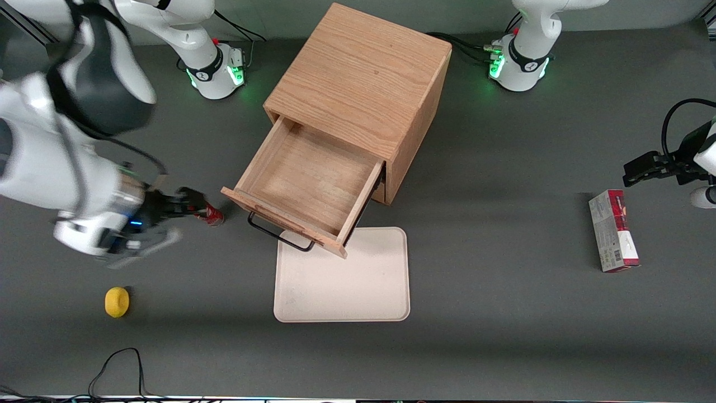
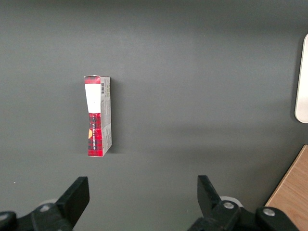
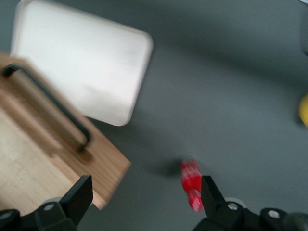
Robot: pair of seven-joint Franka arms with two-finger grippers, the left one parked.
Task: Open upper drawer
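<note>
- Upper drawer [image 1: 305, 184]: light oak, pulled well out of the cabinet [image 1: 363, 84], near mid-table; inside bare, nothing in it. Front panel sticks out toward the front camera, slightly skewed w/ the cabinet.
- Thin black bar handle [image 1: 278, 234] on the drawer front; in the wrist view the same handle [image 3: 50, 103] runs along the wood panel, nothing gripping it.
- Drawer front overhangs the edge of a cream tray [image 1: 342, 277], which lies flat on the grey table [image 1: 503, 336], nearer the camera than the cabinet.
- Gripper [image 1: 190, 208]: beside the drawer, toward the working arm's end of the table, apart from the handle. Jaws spread wide, holding nothing; wrist view shows both fingertips [image 3: 79, 195] w/ open gap.
- Small red can [image 1: 213, 215] on the table well below the fingertips, btwn gripper & drawer; no contact.
- Yellow object [image 1: 117, 301], roundish, nearer the camera than the gripper.
- Red-and-white box [image 1: 613, 230] lying flat toward the parked arm's end.
</note>
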